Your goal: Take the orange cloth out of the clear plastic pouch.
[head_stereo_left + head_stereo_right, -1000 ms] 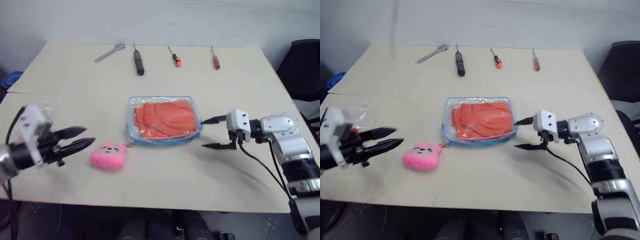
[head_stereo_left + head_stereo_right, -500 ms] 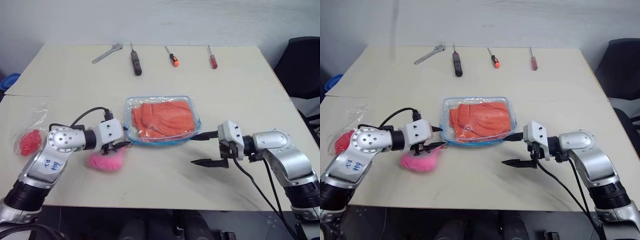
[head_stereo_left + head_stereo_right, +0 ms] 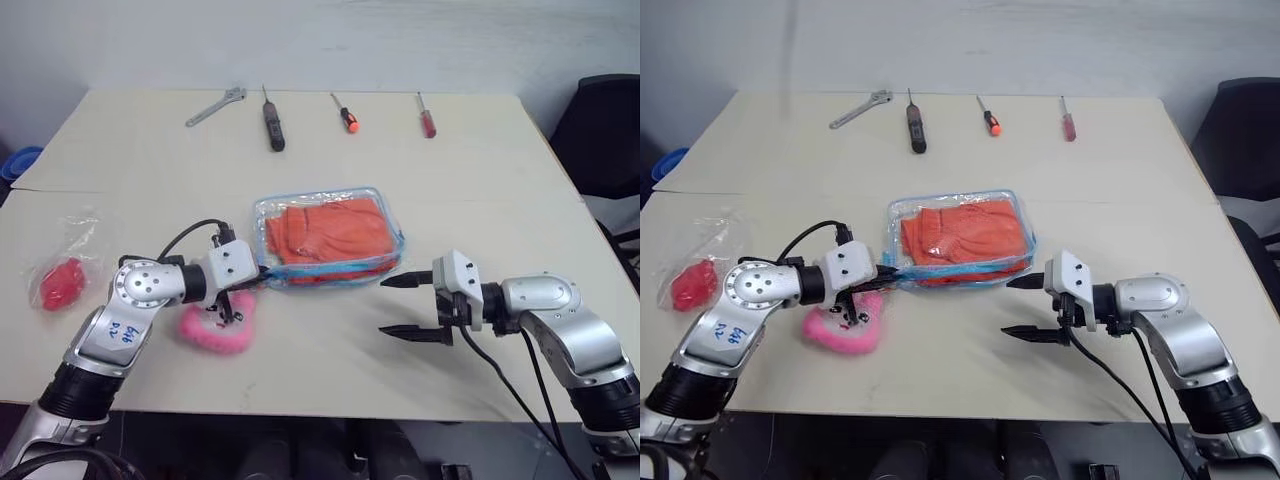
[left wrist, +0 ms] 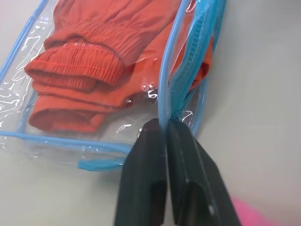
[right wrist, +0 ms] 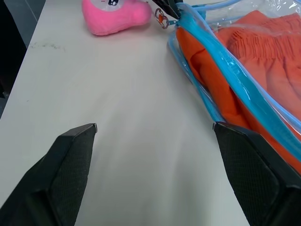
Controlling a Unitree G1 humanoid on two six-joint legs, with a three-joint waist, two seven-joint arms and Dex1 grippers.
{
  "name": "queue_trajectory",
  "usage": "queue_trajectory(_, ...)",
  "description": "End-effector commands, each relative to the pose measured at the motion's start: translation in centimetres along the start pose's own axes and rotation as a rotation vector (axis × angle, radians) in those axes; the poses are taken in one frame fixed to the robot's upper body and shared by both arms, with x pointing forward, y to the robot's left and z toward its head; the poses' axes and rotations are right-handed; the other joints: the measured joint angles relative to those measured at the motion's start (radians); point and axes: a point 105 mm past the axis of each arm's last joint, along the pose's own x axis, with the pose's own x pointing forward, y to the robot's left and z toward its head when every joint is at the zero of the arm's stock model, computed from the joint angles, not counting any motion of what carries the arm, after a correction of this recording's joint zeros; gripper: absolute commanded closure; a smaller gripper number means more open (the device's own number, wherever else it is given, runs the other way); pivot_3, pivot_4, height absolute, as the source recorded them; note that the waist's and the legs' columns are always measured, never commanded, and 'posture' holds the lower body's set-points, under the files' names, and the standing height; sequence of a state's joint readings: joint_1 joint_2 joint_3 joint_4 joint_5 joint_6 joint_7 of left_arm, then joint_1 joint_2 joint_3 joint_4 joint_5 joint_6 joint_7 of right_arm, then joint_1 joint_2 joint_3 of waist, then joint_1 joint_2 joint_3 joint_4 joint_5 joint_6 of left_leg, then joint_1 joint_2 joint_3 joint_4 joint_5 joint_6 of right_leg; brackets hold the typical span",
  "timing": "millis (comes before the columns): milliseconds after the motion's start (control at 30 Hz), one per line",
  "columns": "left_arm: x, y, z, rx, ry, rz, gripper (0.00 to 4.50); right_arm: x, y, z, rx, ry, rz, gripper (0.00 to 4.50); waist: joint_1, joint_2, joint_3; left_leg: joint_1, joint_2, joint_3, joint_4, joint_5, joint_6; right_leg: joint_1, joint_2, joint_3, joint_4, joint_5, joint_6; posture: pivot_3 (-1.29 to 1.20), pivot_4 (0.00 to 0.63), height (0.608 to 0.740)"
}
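Both arms low: left fingers (image 4: pixel 162 141) clamp clear plastic pouch (image 3: pixel 330 240) corner; right fingers (image 3: pixel 395 282) spread.

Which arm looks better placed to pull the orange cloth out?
Probably the right: its tool is open beside the clear blue-trimmed plastic pouch, while the left tool is shut on the pouch's corner.

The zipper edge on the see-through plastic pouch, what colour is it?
Light blue. The clear plastic pouch's zipper edge shows best in the left wrist view.

silver-grey rounded arm shells at lower left and lower right, white blocky wrist housings, black tapered fingers (image 3: pixel 412 279), looping black cables, blue handwritten marks on left forearm.
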State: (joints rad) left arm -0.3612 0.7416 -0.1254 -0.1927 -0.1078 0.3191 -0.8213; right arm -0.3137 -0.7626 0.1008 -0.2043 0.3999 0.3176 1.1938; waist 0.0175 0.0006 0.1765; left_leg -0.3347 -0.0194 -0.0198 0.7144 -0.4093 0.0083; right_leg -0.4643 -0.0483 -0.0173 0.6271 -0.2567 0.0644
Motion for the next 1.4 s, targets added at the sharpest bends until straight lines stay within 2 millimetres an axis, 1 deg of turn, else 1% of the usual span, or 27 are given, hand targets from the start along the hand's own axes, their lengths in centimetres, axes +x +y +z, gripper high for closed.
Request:
queue_trajectory(33,-0.4,0.4,1.3,-0.051,-0.072,0.048,4.49,-0.5,-0.1,0.6,-0.050,-0.005,-0.014,0.37,0.002,0.000,0.000,0.000,0.000,0.000,0.000,0.000,0.000,0.000,0.000,0.000,0.000,0.000,0.000,0.00,0.150,0.740)
queue_trajectory(167,-0.5,1.0,1.9,-0.173,-0.136,0.105,4.49,-0.1,-0.1,-0.2,-0.089,0.030,-0.013,0.37,0.005,0.000,0.000,0.000,0.000,0.000,0.000,0.000,0.000,0.000,0.000,0.000,0.000,0.000,0.000,0.00,0.150,0.740)
queue_trajectory(233,-0.6,1.2,2.2,-0.223,-0.169,0.128,4.50,0.1,-0.4,-0.5,-0.127,0.045,-0.015,0.74,0.006,0.000,0.000,0.000,0.000,0.000,0.001,0.000,0.000,0.000,0.000,0.000,0.000,0.000,0.000,0.00,0.150,0.740)
queue_trajectory(267,-0.6,1.3,2.2,-0.242,-0.179,0.134,4.50,0.3,-0.7,-0.5,-0.136,0.043,-0.022,1.03,0.005,0.000,0.000,0.000,0.000,0.000,0.001,0.000,0.000,0.000,0.000,0.000,0.000,0.000,0.000,0.00,0.150,0.740)
queue_trajectory(333,-0.7,1.2,2.5,-0.278,-0.204,0.138,4.50,1.0,-1.7,-0.4,-0.185,0.042,-0.060,1.54,0.002,0.000,0.000,0.000,0.000,0.000,0.001,0.000,0.000,0.000,0.000,0.000,0.000,0.000,0.000,0.00,0.150,0.740)
queue_trajectory(400,-0.7,1.2,2.6,-0.287,-0.210,0.139,4.50,1.7,-2.4,-0.3,-0.232,0.045,-0.076,2.24,-0.003,0.000,0.000,0.000,0.000,0.001,0.001,0.000,0.000,0.000,0.000,0.000,0.000,0.000,0.000,0.00,0.150,0.740)
queue_trajectory(433,-0.7,1.1,2.6,-0.287,-0.208,0.139,4.50,2.0,-2.6,-0.3,-0.245,0.046,-0.078,2.51,-0.003,0.000,0.000,0.000,0.000,0.000,0.001,0.000,-0.001,0.000,0.000,0.000,0.000,0.000,0.000,0.00,0.150,0.740)
queue_trajectory(533,-0.7,0.9,2.5,-0.278,-0.197,0.133,4.50,3.5,-3.7,0.2,-0.315,0.043,-0.112,3.58,-0.006,0.000,0.000,0.000,0.000,0.000,0.001,0.000,-0.001,0.000,0.000,0.000,0.000,0.000,0.000,0.00,0.150,0.740)
queue_trajectory(633,-0.7,0.8,2.3,-0.268,-0.188,0.134,4.50,4.6,-4.6,1.1,-0.348,0.014,-0.129,3.58,-0.016,0.000,0.000,0.000,0.000,0.000,0.001,0.000,-0.001,0.000,0.000,0.000,0.000,0.000,0.000,0.00,0.150,0.740)
queue_trajectory(733,-0.7,0.7,2.2,-0.259,-0.180,0.133,4.50,5.0,-5.3,1.8,-0.348,-0.011,-0.146,3.58,-0.018,0.000,0.000,0.000,0.000,0.000,0.001,0.001,-0.001,0.000,0.000,0.000,0.001,0.000,0.000,0.00,0.150,0.740)
queue_trajectory(767,-0.6,0.7,2.2,-0.253,-0.177,0.131,4.50,5.1,-5.5,2.0,-0.350,-0.013,-0.151,3.41,-0.017,0.000,0.000,0.000,0.000,0.000,0.001,0.001,-0.001,0.000,0.000,0.000,0.000,0.000,0.000,0.00,0.150,0.740)
queue_trajectory(833,-0.6,0.5,2.2,-0.244,-0.173,0.126,4.50,5.2,-5.8,2.1,-0.353,-0.013,-0.154,2.96,-0.018,0.000,0.000,0.000,0.000,0.000,0.001,0.000,-0.001,0.000,0.000,-0.001,0.000,0.000,0.000,0.00,0.150,0.740)
queue_trajectory(933,-0.6,0.4,2.2,-0.224,-0.163,0.121,4.50,5.4,-6.5,2.3,-0.354,-0.015,-0.174,1.97,-0.019,0.000,0.000,0.000,0.000,0.000,0.001,0.000,-0.001,0.000,0.000,0.000,0.000,0.000,0.000,0.00,0.150,0.740)
queue_trajectory(1067,-0.6,0.3,2.0,-0.212,-0.156,0.120,4.50,5.7,-7.2,2.3,-0.343,-0.013,-0.195,0.53,-0.021,0.000,0.000,0.000,0.000,0.000,0.001,0.001,-0.001,0.000,0.000,-0.001,0.000,0.000,0.000,0.00,0.150,0.740)
queue_trajectory(1167,-0.5,0.0,1.8,-0.198,-0.148,0.115,4.50,6.0,-7.6,2.7,-0.290,-0.046,-0.203,0.53,-0.022,0.000,0.000,0.000,0.000,0.000,0.001,0.001,-0.001,0.000,0.000,0.000,0.001,0.000,0.000,0.00,0.150,0.740)
queue_trajectory(1200,-0.5,0.0,1.8,-0.194,-0.147,0.114,4.50,6.0,-7.6,3.1,-0.263,-0.069,-0.198,0.71,-0.022,0.000,0.000,0.000,0.000,0.000,0.000,0.000,-0.001,0.000,0.000,0.000,0.001,0.000,0.000,0.00,0.150,0.740)
queue_trajectory(1267,-0.5,0.0,1.8,-0.190,-0.145,0.115,4.50,5.9,-7.6,3.6,-0.234,-0.098,-0.192,1.24,-0.022,0.000,0.000,0.000,0.000,0.000,0.001,0.000,-0.001,0.000,0.000,0.000,0.001,0.000,0.000,0.00,0.150,0.740)
queue_trajectory(1400,-0.5,0.0,1.5,-0.170,-0.129,0.114,4.50,5.6,-7.4,3.9,-0.206,-0.109,-0.167,2.66,-0.021,0.000,0.000,0.000,0.000,0.000,0.000,0.000,-0.001,0.000,0.000,0.000,0.001,0.000,0.000,0.00,0.150,0.740)
